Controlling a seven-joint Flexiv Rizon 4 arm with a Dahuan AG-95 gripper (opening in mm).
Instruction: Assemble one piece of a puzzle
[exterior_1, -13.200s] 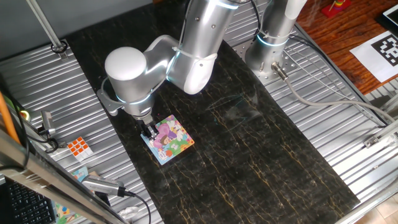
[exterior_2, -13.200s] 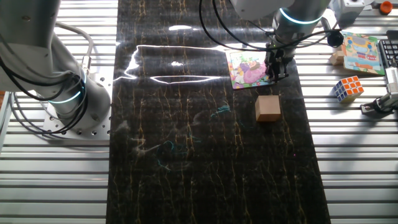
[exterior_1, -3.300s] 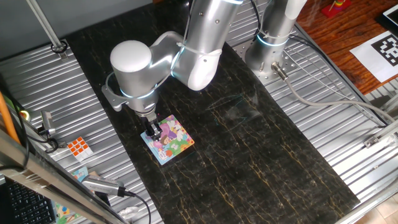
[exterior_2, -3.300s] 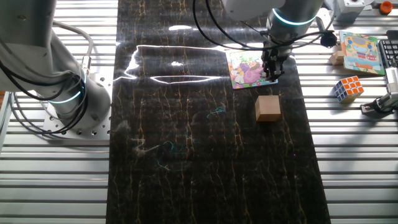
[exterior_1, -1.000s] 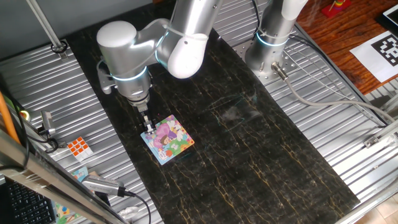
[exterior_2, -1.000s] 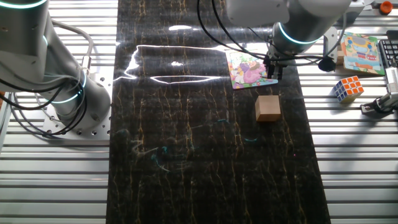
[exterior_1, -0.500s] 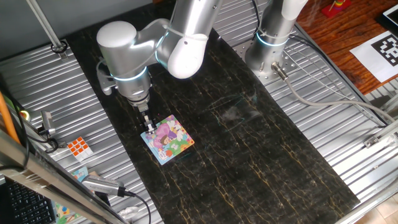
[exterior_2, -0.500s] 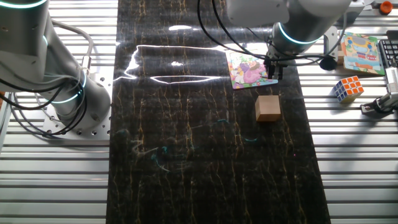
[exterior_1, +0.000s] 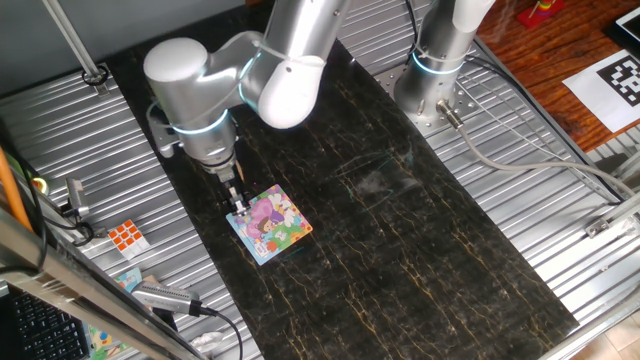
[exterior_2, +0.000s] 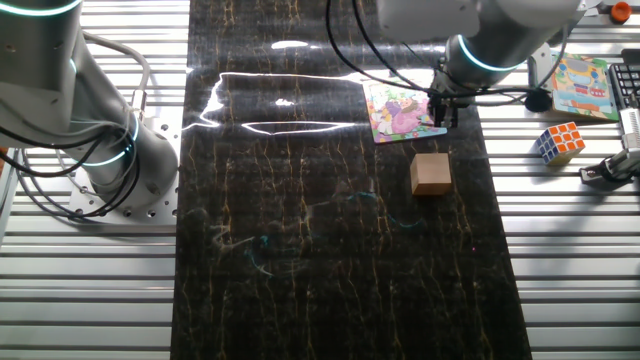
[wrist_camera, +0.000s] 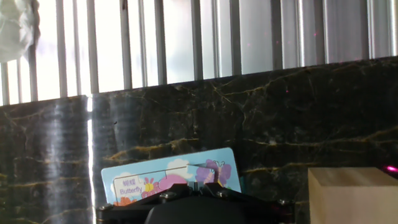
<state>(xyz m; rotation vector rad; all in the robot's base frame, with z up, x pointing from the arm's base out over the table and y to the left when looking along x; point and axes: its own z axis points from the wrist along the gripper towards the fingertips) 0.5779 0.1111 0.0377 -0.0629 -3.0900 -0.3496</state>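
The puzzle (exterior_1: 272, 224), a small square pink-purple picture with a light blue edge, lies flat on the dark mat; it also shows in the other fixed view (exterior_2: 400, 108) and in the hand view (wrist_camera: 168, 177). My gripper (exterior_1: 237, 205) stands upright at the puzzle's edge nearest the orange-and-white cube, with its tips low over that border (exterior_2: 440, 116). In the hand view the gripper (wrist_camera: 194, 185) has its two fingers pressed together. I cannot make out the tiny pale piece as a separate thing in any view.
A tan wooden block (exterior_2: 431, 173) sits on the mat just beside the puzzle and fills the hand view's lower right (wrist_camera: 351, 193). An orange-and-white cube (exterior_2: 560, 141) and another picture puzzle (exterior_2: 582, 85) lie on the ribbed metal. A second arm's base (exterior_2: 110, 150) stands at the mat's far side.
The arm's elbow and wrist have shifted a little away from the puzzle's middle. The fingertips stay at the puzzle's edge. The puzzle and block have not moved.
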